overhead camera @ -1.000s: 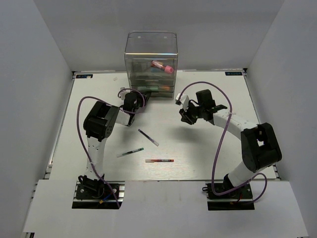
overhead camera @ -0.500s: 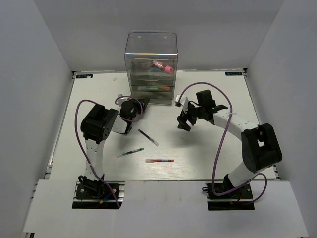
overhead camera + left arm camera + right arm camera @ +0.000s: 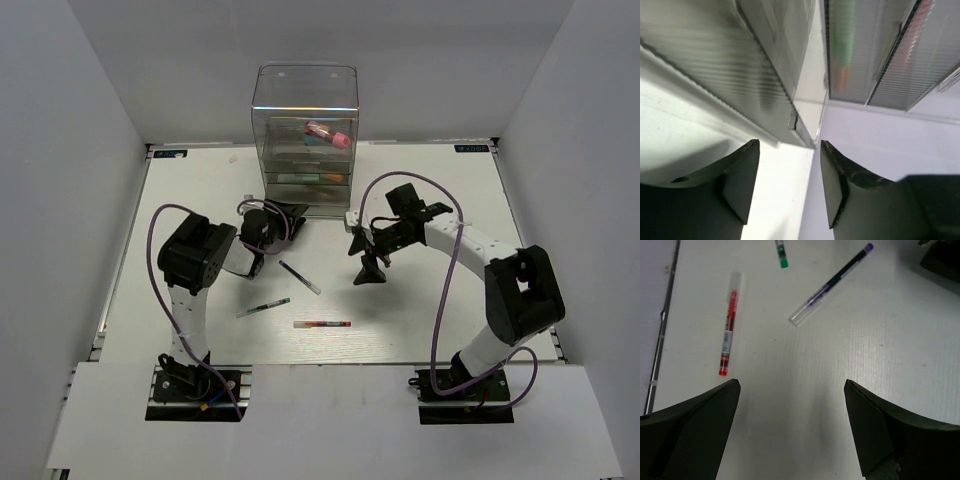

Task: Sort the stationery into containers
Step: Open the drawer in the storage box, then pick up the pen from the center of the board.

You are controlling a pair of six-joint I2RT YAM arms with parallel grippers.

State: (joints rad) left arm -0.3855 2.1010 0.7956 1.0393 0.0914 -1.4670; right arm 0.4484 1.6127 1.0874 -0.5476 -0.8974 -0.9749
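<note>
Three pens lie loose on the bench (image 3: pixel 190 200): a dark pen (image 3: pixel 300 277) with a clear cap, a green pen (image 3: pixel 263 307) and a red pen (image 3: pixel 322 324). All are well apart from the drawer cabinet (image 3: pixel 305 140) at the far edge. The cabinet already holds a fat red tube (image 3: pixel 325 133) in an upper drawer and what look like green and orange markers (image 3: pixel 305 178) lower down. On that showing, the pens appear to be what remains of the sorting.

The right end effector (image 3: pixel 367 270) hangs over the bench near the dark pen, to its right. It points at a slant, more sideways than down, with its fingers (image 3: pixel 695 435) spread wide and holding nothing. Its wrist view takes in the red pen at the left, the dark pen above and the tip of the green one at the top edge. That open, slanted stance suits a pick off the bench. I judge the dark or red pen the likely target, though neither lies between the fingers yet.

The left end effector (image 3: pixel 288 214) sits at the cabinet's near left corner, fingers (image 3: pixel 740 185) apart and empty, with the cabinet's bottom corner straight ahead of the gap. My reading is that it is there to work or steady a drawer so the other arm can drop a pen in. Whether it touches the cabinet I cannot tell.
</note>
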